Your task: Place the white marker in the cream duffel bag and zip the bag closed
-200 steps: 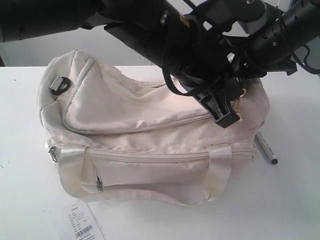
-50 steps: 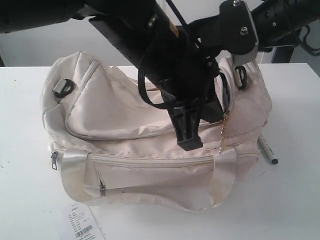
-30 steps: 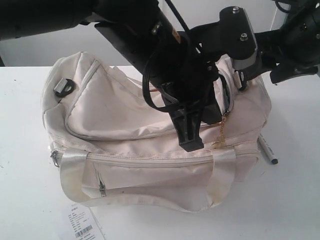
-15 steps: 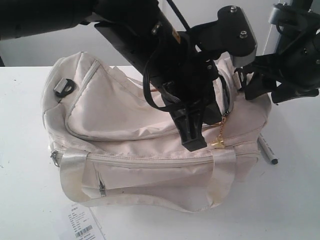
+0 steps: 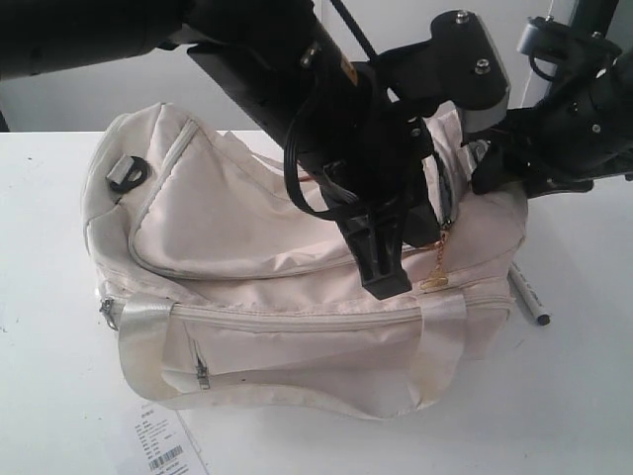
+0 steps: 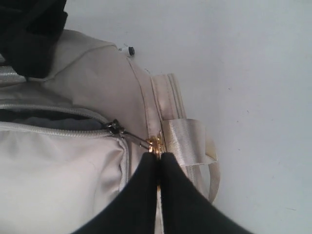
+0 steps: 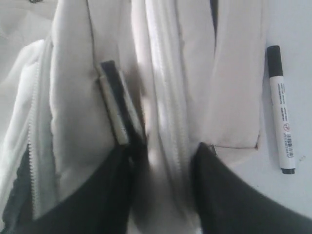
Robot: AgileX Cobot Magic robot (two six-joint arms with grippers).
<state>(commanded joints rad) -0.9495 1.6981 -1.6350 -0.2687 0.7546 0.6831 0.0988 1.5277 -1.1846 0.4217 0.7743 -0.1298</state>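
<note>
Moved: right gripper, now astride a fold at cream duffel bag end; grip unclear.
Left gripper: pinching zip pull.
White marker: alongside that end, nearest right gripper.

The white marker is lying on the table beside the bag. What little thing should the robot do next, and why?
Probably the right claw should close on the fold of the cream duffel bag that its jaws straddle, to steady it. The left claw pinches the gold zip pull, the zip shows only a small gap, and the white marker lies outside on the table.
</note>
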